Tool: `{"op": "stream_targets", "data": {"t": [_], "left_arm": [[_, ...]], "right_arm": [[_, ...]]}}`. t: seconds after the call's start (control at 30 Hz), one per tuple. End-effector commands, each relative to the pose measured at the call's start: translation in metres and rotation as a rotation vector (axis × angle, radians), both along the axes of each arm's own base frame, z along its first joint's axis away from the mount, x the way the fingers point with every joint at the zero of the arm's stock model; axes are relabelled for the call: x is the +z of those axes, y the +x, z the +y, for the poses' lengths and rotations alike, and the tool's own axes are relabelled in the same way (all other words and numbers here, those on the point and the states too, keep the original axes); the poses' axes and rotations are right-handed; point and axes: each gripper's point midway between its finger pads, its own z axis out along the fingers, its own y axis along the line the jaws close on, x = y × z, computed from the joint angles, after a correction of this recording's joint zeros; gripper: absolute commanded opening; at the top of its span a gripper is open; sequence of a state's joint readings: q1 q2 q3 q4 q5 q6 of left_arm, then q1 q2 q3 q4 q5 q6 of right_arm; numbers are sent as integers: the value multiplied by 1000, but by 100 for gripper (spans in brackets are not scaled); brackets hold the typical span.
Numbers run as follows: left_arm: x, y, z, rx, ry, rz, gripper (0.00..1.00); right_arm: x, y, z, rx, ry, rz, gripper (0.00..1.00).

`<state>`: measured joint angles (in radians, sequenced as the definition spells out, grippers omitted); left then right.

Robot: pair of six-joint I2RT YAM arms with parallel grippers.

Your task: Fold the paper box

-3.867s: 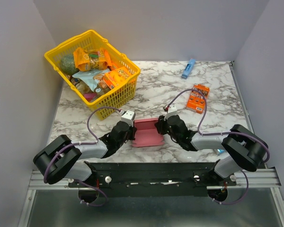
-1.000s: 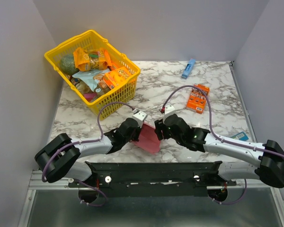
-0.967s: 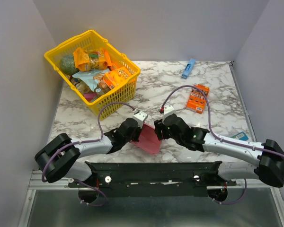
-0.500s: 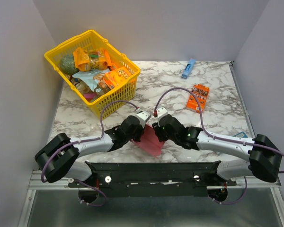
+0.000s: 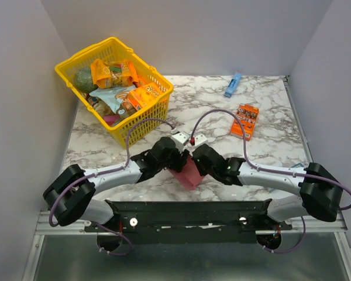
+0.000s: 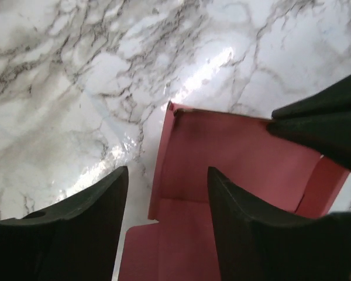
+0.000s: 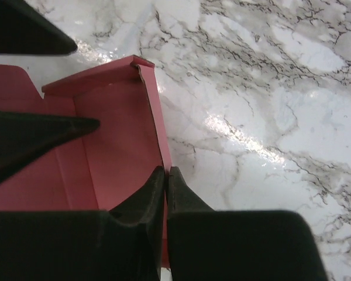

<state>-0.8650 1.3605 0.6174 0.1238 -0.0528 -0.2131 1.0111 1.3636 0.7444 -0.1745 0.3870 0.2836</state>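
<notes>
Top: locate box (image 5: 189, 175) at near-centre of table (image 5: 269, 117), between left gripper (image 5: 174, 160) and right gripper (image 5: 194, 166), now drawn closer than a second ago

Left wrist: note fingers (image 6: 88, 228) just spread, straddling a raised wall's edge, gripping nothing

Right wrist: note fingers (image 7: 143, 211) just pinched on the adjoining wall, a grip hidden from above

Treat as handover of hold to right; judge fold partway
</notes>
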Motion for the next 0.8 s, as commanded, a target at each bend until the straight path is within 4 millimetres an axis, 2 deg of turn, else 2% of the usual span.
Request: {"op": "stream_targets", "data": {"t": [0.0, 0.03, 0.07, 0.13, 0.17, 0.33, 0.47, 0.53, 0.57, 0.6, 0.67, 0.7, 0.77], "left_arm": [[56, 28, -16, 43, -72, -94, 75], [66, 33, -19, 47, -88, -108, 81], [85, 40, -26, 45, -116, -135, 83], [99, 49, -31, 49, -136, -155, 87], [114, 54, -36, 47, -152, -173, 88], [135, 78, -31, 134, -143, -195, 93], [149, 92, -9, 254, -162, -203, 94], [148, 91, 2, 308, -182, -196, 94], [157, 89, 9, 330, -208, -206, 94], [146, 88, 20, 358, -199, -188, 94], [146, 80, 31, 388, -224, -170, 94], [132, 75, 39, 395, -203, -145, 94], [126, 61, 48, 411, -215, -114, 94]], "right_arm": [[-9, 3, -21, -171, 2, -2, 11], [-10, 3, -23, -190, 10, 0, 11], [-13, 2, -26, -205, 8, 6, 11], [-15, 1, -31, -251, 16, 16, 10], [-16, 0, -34, -271, 17, 19, 10], [-25, -5, -47, -407, 38, 53, 10], [-31, -11, -45, -455, 79, 107, 14], [-33, -15, -36, -449, 104, 149, 36], [-33, -15, -34, -452, 112, 159, 46], [-32, -15, -33, -455, 119, 166, 64], [-26, -14, -30, -452, 145, 183, 73], [-23, -11, -34, -462, 148, 188, 75], [-7, -9, -34, -447, 201, 187, 75]]}}
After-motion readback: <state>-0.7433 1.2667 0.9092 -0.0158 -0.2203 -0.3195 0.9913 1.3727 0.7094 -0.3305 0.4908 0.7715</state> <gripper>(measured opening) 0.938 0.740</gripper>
